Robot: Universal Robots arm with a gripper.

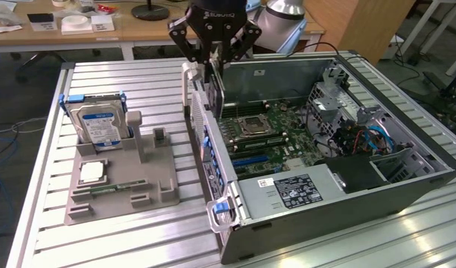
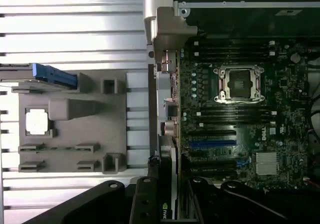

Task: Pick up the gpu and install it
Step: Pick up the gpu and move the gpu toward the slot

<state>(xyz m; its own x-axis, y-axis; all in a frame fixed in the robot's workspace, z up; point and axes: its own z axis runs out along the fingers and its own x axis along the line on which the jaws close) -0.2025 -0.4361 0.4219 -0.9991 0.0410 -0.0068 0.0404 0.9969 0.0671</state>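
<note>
1. The pincer [image 2: 170,186] is sitting closest to the wrist camera. Its dark fingers are clamping the gpu [image 2: 166,211], whose thin edge is showing between them.
2. In the exterior view the pincer [image 1: 215,58] is holding the gpu [image 1: 216,89] upright in the air. It is hanging over the rear wall of the open computer case [image 1: 340,184], at the exterior view's left of the motherboard [image 1: 269,131].
3. The pale bracket [image 1: 189,84] is hanging just beside that wall. If it is sitting slightly off line, it is risking a snag on the wall's top edge, which would be twisting the card in the grip.
4. The card's line against the blue slot [image 2: 212,144] is looking uncertain. A tilted or offset card pressed down would be straining its contacts or scraping nearby parts on the board.
5. The fingers are gripping only the card's upper part, so any sideways knock is likely to be making it slip or swing.
6. The card's contact edge is facing away from both cameras. The pincer's body is covering part of the board in the wrist view, and I cannot tell which slot the card is hanging over.
7. The hard drive [image 1: 100,125] is standing in the gray holder [image 1: 120,192] on the surface [image 1: 123,72], well apart from the card.
</note>
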